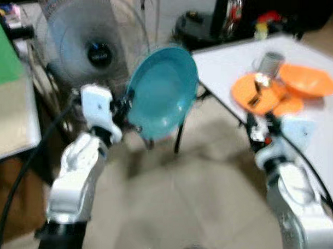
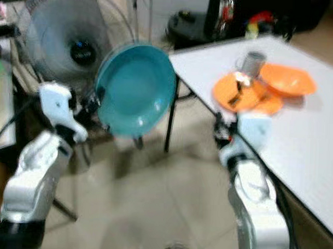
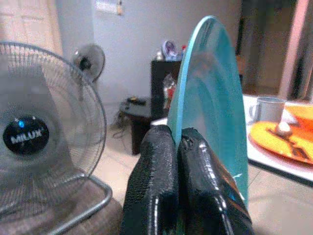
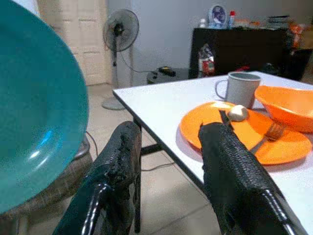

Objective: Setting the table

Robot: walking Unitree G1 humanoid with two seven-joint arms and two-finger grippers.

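My left gripper (image 1: 125, 105) is shut on the rim of a teal plate (image 1: 163, 90), held upright in the air to the left of the white table (image 1: 228, 66). In the left wrist view the fingers (image 3: 161, 171) pinch the teal plate (image 3: 215, 98) at its edge. My right gripper (image 1: 260, 123) hangs open at the table's near-left edge, holding nothing. Its fingers (image 4: 230, 171) point toward an orange plate (image 4: 244, 134) with a fork (image 4: 274, 131) and a spoon on it. Beside that stand a grey mug (image 1: 270, 63) and an orange bowl (image 1: 306, 79).
A standing fan (image 1: 87, 45) is close behind the teal plate on the left. A low table with a green sheet (image 1: 6, 97) is at far left. A dark cabinet (image 4: 234, 44) and a second fan (image 4: 117, 34) stand by the back wall. Tiled floor (image 1: 175, 201) lies below.
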